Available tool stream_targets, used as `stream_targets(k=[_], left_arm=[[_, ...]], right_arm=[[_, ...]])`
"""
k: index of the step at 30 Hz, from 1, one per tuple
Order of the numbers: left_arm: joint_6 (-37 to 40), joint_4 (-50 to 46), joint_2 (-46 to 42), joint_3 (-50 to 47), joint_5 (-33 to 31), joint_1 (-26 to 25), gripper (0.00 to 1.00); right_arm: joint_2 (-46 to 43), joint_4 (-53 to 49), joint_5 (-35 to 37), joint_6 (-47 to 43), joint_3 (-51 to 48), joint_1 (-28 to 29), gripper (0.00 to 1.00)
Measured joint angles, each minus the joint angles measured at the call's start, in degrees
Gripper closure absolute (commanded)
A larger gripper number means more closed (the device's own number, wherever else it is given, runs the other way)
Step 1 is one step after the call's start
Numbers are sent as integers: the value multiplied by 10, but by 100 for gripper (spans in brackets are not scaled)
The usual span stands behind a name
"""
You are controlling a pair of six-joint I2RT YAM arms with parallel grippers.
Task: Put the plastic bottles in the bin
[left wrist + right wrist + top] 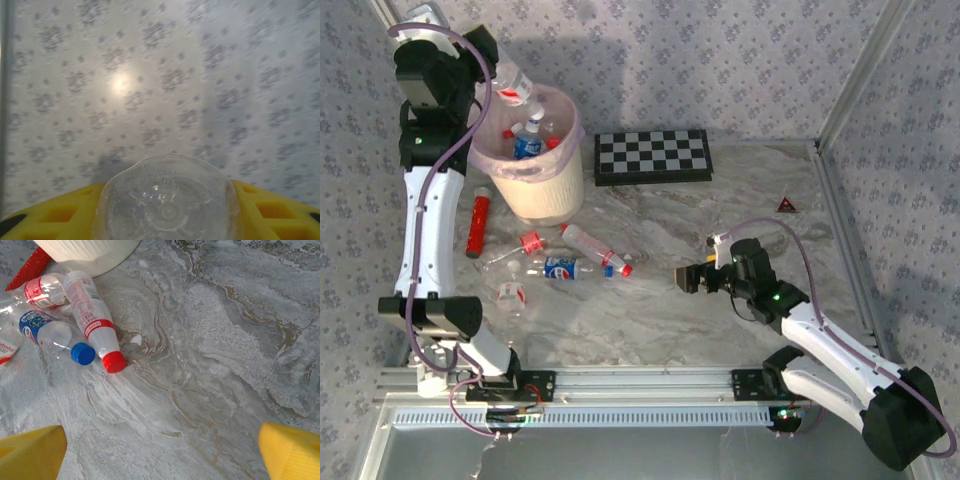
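Left gripper: raised at the far left, above the bin; its yellow fingers pinch a clear bottle by the base end.
Right gripper: low over the table at the near right, pointing left, its yellow fingers spread wide with nothing between them.
Held bottle: clear, tilted, neck down toward the bin's mouth; on the left wrist camera its round base sits between the fingers.
Bin: round and cream-white with a pink liner, at the far left of the table.
Bottles in the bin: a blue-labelled bottle with red caps beside it; there seem to be several, but the count is hard to make out.
Bottles on the table: a cluster just near of the bin. A red-capped bottle lies beside a blue-capped bottle, their caps pointing right. A red-labelled bottle lies on their far side, closer to the bin. Another small bottle lies nearer, at the left.
Red cylinder: lies on the table to the left of the bin.
Chequered board: flat, just right of the bin, by the far wall.
Table: grey marbled surface; a small red triangle lies at the far right.
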Motion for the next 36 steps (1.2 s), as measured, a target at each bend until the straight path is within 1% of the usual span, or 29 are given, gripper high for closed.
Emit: stream_targets(k=[4, 13, 18, 25, 26, 30, 36], left_arm=[[42, -11, 21, -1, -35, 7, 100], [96, -16, 79, -6, -63, 28, 100], [124, -9, 88, -77, -74, 29, 100], [145, 44, 84, -222, -86, 32, 100], [146, 69, 81, -237, -87, 32, 100], [146, 99, 54, -279, -70, 28, 100], [165, 100, 59, -284, -49, 23, 100]], right_arm=[[0, -1, 0, 0, 0, -2, 0], [-22, -21, 0, 0, 0, -3, 0], [-43, -29, 0, 0, -3, -5, 0], [-45, -33, 0, 0, -4, -7, 0], [-45, -33, 0, 0, -4, -9, 0], [-44, -33, 0, 0, -4, -9, 0], [-37, -34, 0, 0, -4, -9, 0]])
